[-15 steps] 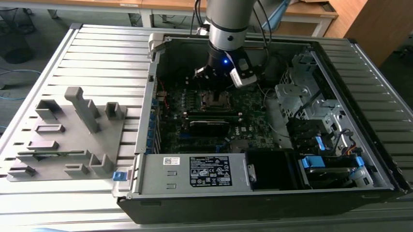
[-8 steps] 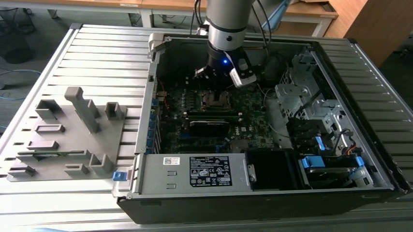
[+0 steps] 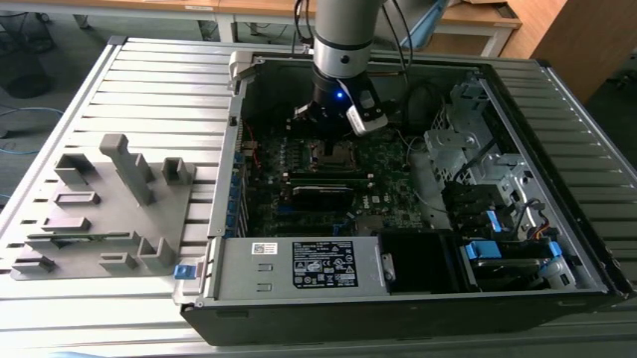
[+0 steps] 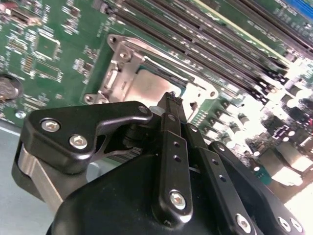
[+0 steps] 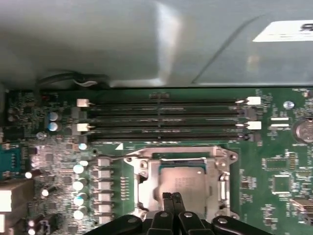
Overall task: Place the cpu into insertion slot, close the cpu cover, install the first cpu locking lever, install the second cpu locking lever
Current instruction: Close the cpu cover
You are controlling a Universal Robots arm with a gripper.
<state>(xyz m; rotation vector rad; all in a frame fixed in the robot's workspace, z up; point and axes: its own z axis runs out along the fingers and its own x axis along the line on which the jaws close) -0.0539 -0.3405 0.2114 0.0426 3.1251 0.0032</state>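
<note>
Over seated cpu [image 5: 190, 183]: pincer [image 5: 171, 197] fingers together, gripping nothing; cpu cover [image 5: 146, 180] down.

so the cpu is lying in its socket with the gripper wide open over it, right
Not quite: the gripper is shut, its fingers pressed together over the cpu. The cpu does lie in the insertion slot. The first wrist view shows this.
</note>
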